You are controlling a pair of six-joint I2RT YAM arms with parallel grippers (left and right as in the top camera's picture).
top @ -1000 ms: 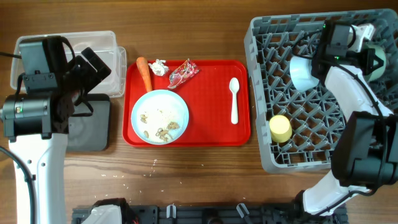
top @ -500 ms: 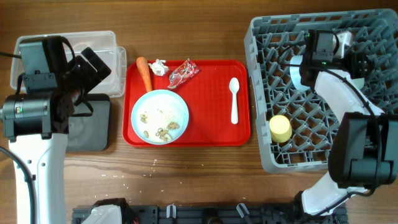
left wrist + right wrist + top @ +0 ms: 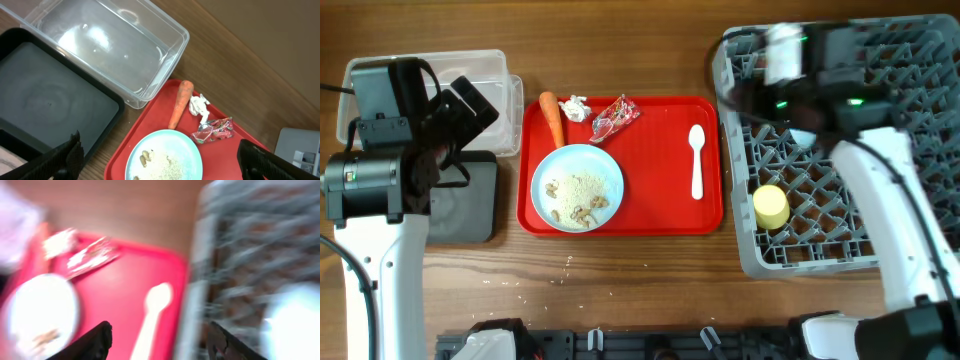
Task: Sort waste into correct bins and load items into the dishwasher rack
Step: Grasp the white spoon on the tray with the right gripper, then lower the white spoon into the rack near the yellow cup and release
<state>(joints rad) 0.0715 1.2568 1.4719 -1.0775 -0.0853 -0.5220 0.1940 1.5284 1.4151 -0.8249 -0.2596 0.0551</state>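
Right gripper [image 3: 157, 345] first. On its own cam both fingers are spread wide with nothing between them, and everything's smeared with blur. The white spoon [image 3: 154, 311] lies just ahead of the gap, on the red tray [image 3: 125, 277]. The wrapper [image 3: 92, 255], tissue [image 3: 59, 242] and blue plate [image 3: 42, 315] sit off toward its left finger, and the grey rack [image 3: 235, 255] is off its right finger.

The left wrist cam is sharp, so we get detail the other can't give. The left gripper [image 3: 159, 150] is splayed open too, holding nothing, and hangs left of the plate, which holds the rice scraps [image 3: 162, 167]. The carrot [image 3: 180, 102] lies just beyond the plate. The clear tub [image 3: 115, 50] and black tray [image 3: 50, 105] sit out past the left finger.

Overhead is the clearest view showing us inside the rack. A yellow-green cup [image 3: 770, 207] sits in it, near the tray-side wall, back toward the right arm's base. That arm is a blur over the rack's tray-side edge, and we can't make out its fingers there.
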